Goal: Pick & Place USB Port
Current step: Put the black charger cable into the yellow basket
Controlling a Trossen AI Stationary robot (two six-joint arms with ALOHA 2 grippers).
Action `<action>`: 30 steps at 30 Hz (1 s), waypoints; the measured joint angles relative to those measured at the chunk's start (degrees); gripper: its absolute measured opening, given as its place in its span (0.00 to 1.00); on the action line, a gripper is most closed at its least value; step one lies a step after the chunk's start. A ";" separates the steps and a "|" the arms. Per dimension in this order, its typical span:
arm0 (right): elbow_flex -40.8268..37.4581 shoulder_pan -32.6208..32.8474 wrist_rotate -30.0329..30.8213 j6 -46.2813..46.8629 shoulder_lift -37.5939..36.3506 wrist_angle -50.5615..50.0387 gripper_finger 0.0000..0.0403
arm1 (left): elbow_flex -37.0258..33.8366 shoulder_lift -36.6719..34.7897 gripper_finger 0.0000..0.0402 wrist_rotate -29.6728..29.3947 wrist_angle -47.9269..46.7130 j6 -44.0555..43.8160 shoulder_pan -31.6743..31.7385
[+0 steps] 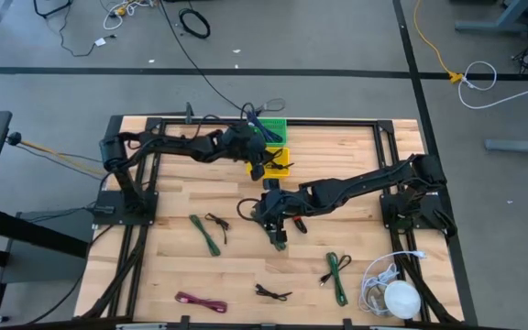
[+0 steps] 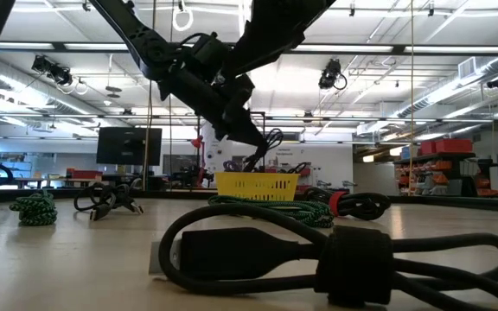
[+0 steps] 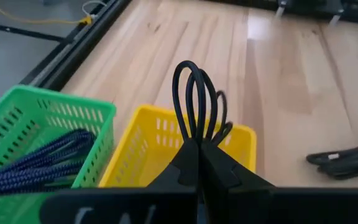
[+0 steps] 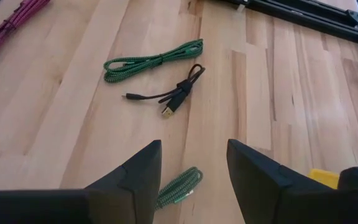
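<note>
Two baskets sit at the middle of the bench's far edge: a green basket (image 3: 39, 134) holding a blue cable (image 3: 33, 163), and a yellow basket (image 3: 166, 146) just beside it. The left end effector (image 3: 197, 155) hangs over the yellow basket with its fingers clamped together on a coiled black cable (image 3: 194, 99), the loops standing up above the fingertips. This looks like the placing step: the cable is carried and not yet released. Next the fingers should spread so the coil drops inside the basket's walls, not onto the rim.

The right end effector (image 4: 191, 168) hovers over the middle of the bench with its fingers apart and nothing between them. A green cable (image 4: 154, 59) and a short black cable (image 4: 169, 93) lie on the wood beyond it, likely the next picks.
</note>
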 joint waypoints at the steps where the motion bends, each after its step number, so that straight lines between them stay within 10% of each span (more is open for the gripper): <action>1: 0.00 0.00 0.01 0.01 0.00 0.08 0.46 | -0.04 0.04 0.00 0.25 -0.35 -0.02 0.11; 13: -0.01 0.00 -0.01 0.00 0.00 0.80 0.46 | -0.25 2.24 0.01 0.19 -1.40 0.02 -0.11; 30: -0.02 -0.07 -0.01 2.17 0.01 0.33 0.46 | -0.16 0.71 0.29 -0.50 -1.96 0.50 0.35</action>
